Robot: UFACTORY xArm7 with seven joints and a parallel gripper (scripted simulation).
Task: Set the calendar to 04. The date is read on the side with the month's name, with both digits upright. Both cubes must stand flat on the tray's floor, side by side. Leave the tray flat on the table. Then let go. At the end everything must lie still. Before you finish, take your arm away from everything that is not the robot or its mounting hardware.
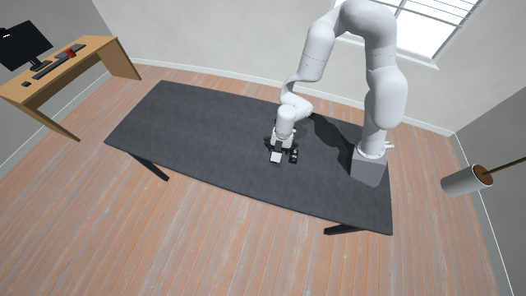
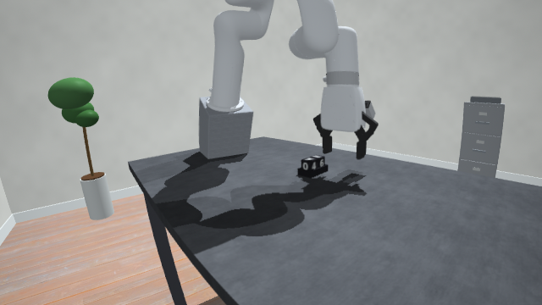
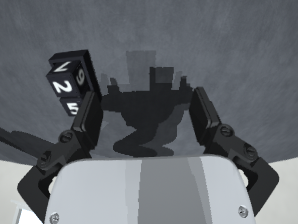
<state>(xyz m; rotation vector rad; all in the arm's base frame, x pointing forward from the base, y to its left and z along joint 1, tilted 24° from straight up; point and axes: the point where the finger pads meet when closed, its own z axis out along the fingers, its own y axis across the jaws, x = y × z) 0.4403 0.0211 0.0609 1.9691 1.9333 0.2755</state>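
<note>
Bench (image 2: pixel 381 237) surface takes up most of the foreground in the exterior view, dark grey, with the arm's big shadow sprawled across it. A bit further in sits the calendar (image 2: pixel 312 166): a small black tray with two black cubes side by side, white digits showing. They look like a 0 then a 4 or 6, but they're too small to call for sure. The tray looks flat on the bench.

Just behind and above it hangs the end effector (image 2: pixel 342 147), fingers spread wide with nothing between them, tips pointing down, not touching the cubes. From the wrist camera the calendar (image 3: pixel 72 90) is off to the left, just beyond the left finger (image 3: pixel 88 125), with a 2 and a 5 readable on the cube faces.

Further back is the arm's grey pedestal (image 2: pixel 212 144) at the far bench edge, then a potted plant (image 2: pixel 86 140) and a filing cabinet (image 2: pixel 480 140) by the wall.
</note>
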